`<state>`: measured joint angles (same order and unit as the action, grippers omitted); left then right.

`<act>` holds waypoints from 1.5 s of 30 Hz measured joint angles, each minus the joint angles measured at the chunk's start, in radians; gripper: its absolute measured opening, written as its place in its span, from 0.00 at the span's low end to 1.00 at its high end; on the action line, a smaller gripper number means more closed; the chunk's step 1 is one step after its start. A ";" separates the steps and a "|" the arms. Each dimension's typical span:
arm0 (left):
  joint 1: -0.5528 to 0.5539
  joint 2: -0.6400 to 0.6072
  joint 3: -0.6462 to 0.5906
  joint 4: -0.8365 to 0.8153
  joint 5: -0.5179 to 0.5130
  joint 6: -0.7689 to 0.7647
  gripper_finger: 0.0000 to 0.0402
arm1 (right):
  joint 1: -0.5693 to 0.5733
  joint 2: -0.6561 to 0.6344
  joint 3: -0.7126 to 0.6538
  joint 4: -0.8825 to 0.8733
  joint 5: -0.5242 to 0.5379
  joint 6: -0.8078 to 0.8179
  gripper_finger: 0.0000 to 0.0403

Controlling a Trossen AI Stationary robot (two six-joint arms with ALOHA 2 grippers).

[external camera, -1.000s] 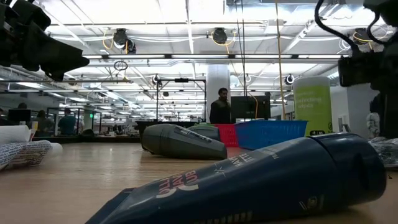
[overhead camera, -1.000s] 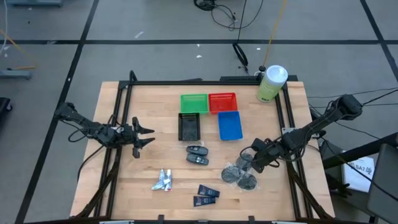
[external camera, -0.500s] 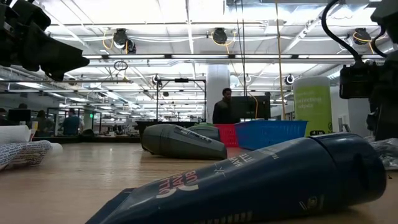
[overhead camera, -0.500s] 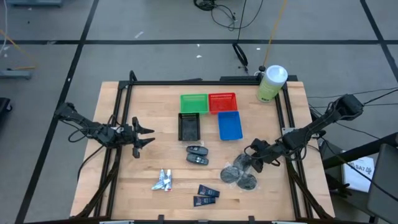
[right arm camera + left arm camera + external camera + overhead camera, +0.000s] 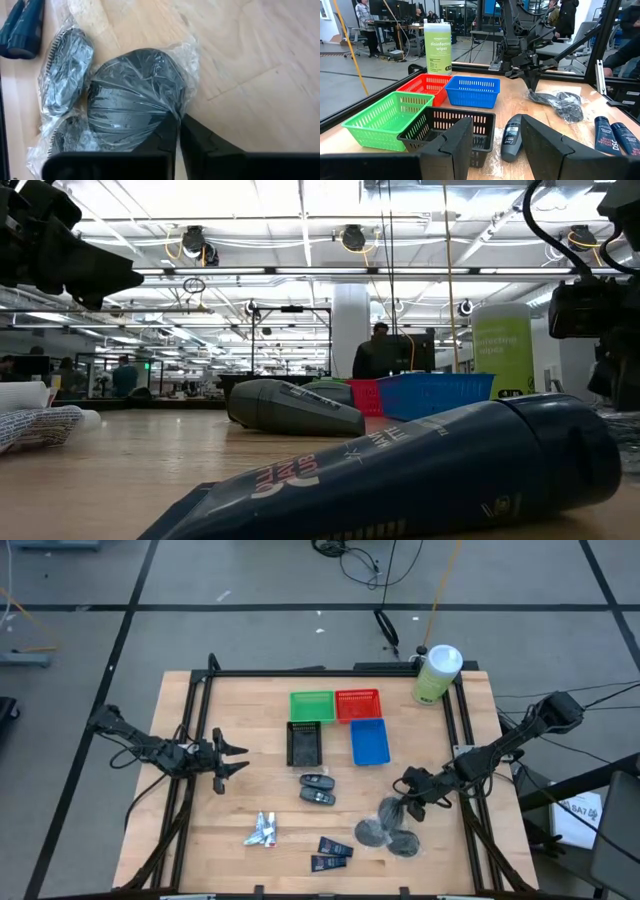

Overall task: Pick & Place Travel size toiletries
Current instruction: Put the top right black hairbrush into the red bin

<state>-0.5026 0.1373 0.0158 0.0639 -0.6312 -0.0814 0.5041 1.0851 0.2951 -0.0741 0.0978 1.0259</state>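
Three grey round discs in clear wrap (image 5: 388,825) lie at the table's near right. My right gripper (image 5: 405,802) is shut on the wrap of the disc farthest from the near edge (image 5: 135,95). Two black oval pieces (image 5: 318,788) lie mid-table. Two dark navy packets (image 5: 333,855) and silver-white mini tubes (image 5: 262,830) lie by the near edge. My left gripper (image 5: 235,758) hovers open at the table's left, touching nothing. My right gripper pinches the clear wrap at the edge of one grey disc (image 5: 174,119) between its two fingers. The fingers slant down from the table's right side. The wrap is gathered into creases at the fingertips. The disc lies next to the other two; whether it is clear of the table I cannot tell.
Green (image 5: 311,705), red (image 5: 358,703), blue (image 5: 370,742) and black (image 5: 304,743) bins stand at the table's far middle. A pale-green bottle with a white cap (image 5: 437,673) stands at the far right corner. Bare wood lies between the bins and the discs.
My right gripper has shut on the wrap of the disc farthest from the near edge. The wrapped discs have shifted a little and lie more spread out toward the near edge.
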 joint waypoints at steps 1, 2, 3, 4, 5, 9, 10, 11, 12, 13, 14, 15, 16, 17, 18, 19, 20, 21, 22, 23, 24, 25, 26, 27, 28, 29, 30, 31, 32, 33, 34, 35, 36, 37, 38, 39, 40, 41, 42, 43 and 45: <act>0.000 0.000 0.000 0.000 0.000 0.000 0.41 | 0.000 0.000 0.000 0.001 0.002 -0.007 0.01; 0.000 0.000 0.000 0.000 0.000 0.000 0.41 | 0.000 0.000 0.000 0.002 0.003 -0.014 0.01; 0.000 0.000 0.000 0.000 0.000 0.000 0.41 | 0.000 0.000 0.000 0.002 0.003 -0.017 0.01; 0.000 0.000 0.000 0.000 0.000 0.000 0.41 | 0.000 -0.001 0.000 0.002 0.003 -0.017 0.01; 0.000 0.000 0.000 0.000 0.000 0.000 0.41 | 0.000 -0.005 0.000 0.002 0.003 -0.018 0.01; 0.000 0.000 0.000 0.000 0.000 0.000 0.41 | 0.000 -0.044 -0.001 0.003 0.004 -0.038 0.00; 0.000 0.000 0.000 0.000 0.000 0.000 0.41 | 0.000 -0.059 -0.004 0.008 0.005 -0.048 0.00; 0.000 0.000 0.000 0.000 0.000 0.000 0.41 | 0.000 -0.075 -0.004 0.021 0.007 -0.061 0.00; 0.000 0.000 0.000 0.000 0.000 0.000 0.41 | 0.000 -0.092 -0.004 0.037 0.014 -0.077 0.00; 0.000 0.000 0.000 0.000 0.000 -0.001 0.41 | 0.000 -0.112 -0.003 0.050 0.027 -0.090 0.00; 0.000 0.000 0.000 0.000 0.000 -0.001 0.41 | 0.000 -0.132 -0.003 0.057 0.034 -0.101 0.00; 0.000 0.000 0.000 0.000 0.000 -0.001 0.41 | 0.000 -0.149 -0.003 0.059 0.041 -0.112 0.00; 0.000 0.000 0.000 0.000 0.000 -0.001 0.41 | 0.000 -0.166 -0.003 0.059 0.056 -0.125 0.00; 0.000 0.000 0.000 0.000 0.000 -0.001 0.41 | 0.000 -0.184 -0.003 0.061 0.061 -0.135 0.00; 0.000 0.000 0.000 0.000 0.000 -0.001 0.41 | 0.000 -0.202 -0.003 0.071 0.063 -0.146 0.00; 0.000 0.000 0.000 0.000 0.000 -0.001 0.41 | 0.000 -0.215 -0.002 0.084 0.065 -0.160 0.00; 0.000 0.000 0.000 0.000 0.000 -0.001 0.41 | 0.000 -0.229 -0.002 0.092 0.069 -0.174 0.00; 0.000 0.000 0.000 0.000 0.000 -0.001 0.41 | 0.000 -0.241 -0.002 0.098 0.079 -0.187 0.00; 0.000 0.000 0.000 0.000 0.000 -0.001 0.41 | 0.000 -0.252 -0.002 0.110 0.083 -0.202 0.00; 0.000 0.000 0.000 0.000 0.000 -0.001 0.41 | 0.000 -0.264 -0.002 0.119 0.086 -0.215 0.00; 0.000 0.000 0.000 0.000 0.000 -0.001 0.41 | -0.001 -0.275 -0.002 0.123 0.090 -0.230 0.00; 0.000 0.000 0.000 0.000 0.000 -0.001 0.41 | -0.001 -0.283 -0.002 0.130 0.096 -0.245 0.00; 0.000 0.000 0.000 0.000 0.000 -0.001 0.41 | 0.000 -0.290 -0.002 0.139 0.112 -0.260 0.00; 0.000 0.000 0.000 0.000 0.000 -0.001 0.41 | -0.001 -0.296 -0.002 0.152 0.124 -0.277 0.00; 0.000 0.000 0.000 0.000 0.000 -0.001 0.41 | -0.001 -0.300 -0.002 0.173 0.141 -0.299 0.00; 0.000 0.000 0.000 0.000 0.000 -0.001 0.41 | -0.002 -0.301 -0.002 0.200 0.152 -0.322 0.00; 0.000 0.000 0.000 0.000 0.000 -0.001 0.41 | -0.005 -0.301 -0.001 0.226 0.168 -0.349 0.00; 0.000 0.000 0.000 0.000 0.000 0.001 0.41 | -0.009 -0.301 -0.001 0.251 0.173 -0.376 0.00; 0.000 0.000 0.000 0.000 0.000 0.005 0.41 | -0.014 -0.301 -0.001 0.276 0.186 -0.401 0.00; 0.000 0.000 0.000 0.000 0.000 0.010 0.41 | -0.021 -0.301 -0.001 0.301 0.196 -0.425 0.00; 0.000 0.000 0.000 0.000 0.000 0.016 0.41 | -0.028 -0.301 -0.001 0.323 0.213 -0.450 0.00; 0.000 0.000 0.000 0.000 0.000 0.021 0.41 | -0.036 -0.301 -0.001 0.339 0.220 -0.472 0.00; 0.000 0.000 0.000 0.000 0.000 0.022 0.41 | -0.047 -0.301 -0.001 0.354 0.222 -0.492 0.00; 0.000 0.000 0.000 0.000 0.000 0.023 0.41 | -0.059 -0.301 0.000 0.367 0.222 -0.511 0.00; 0.000 0.000 0.000 0.000 0.000 0.024 0.41 | -0.072 -0.301 -0.001 0.377 0.221 -0.524 0.00; 0.000 0.000 0.000 0.000 0.000 0.024 0.41 | -0.085 -0.301 -0.001 0.388 0.221 -0.536 0.00; 0.000 0.000 0.000 0.000 0.000 0.024 0.41 | -0.098 -0.301 0.000 0.396 0.221 -0.549 0.00; 0.000 0.000 0.000 0.000 0.000 0.024 0.41 | -0.112 -0.301 0.000 0.404 0.221 -0.565 0.00; 0.000 0.000 0.000 0.000 0.000 0.024 0.41 | -0.125 -0.301 -0.001 0.410 0.221 -0.580 0.00; 0.000 0.000 0.000 0.000 0.000 0.024 0.41 | -0.140 -0.301 0.000 0.415 0.220 -0.596 0.00; 0.000 0.000 0.000 0.000 0.000 0.025 0.41 | -0.172 -0.301 0.000 0.422 0.220 -0.622 0.00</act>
<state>-0.5026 0.1373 0.0158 0.0639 -0.6312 -0.0566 0.3324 0.7841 0.2947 0.3481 0.3180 0.4036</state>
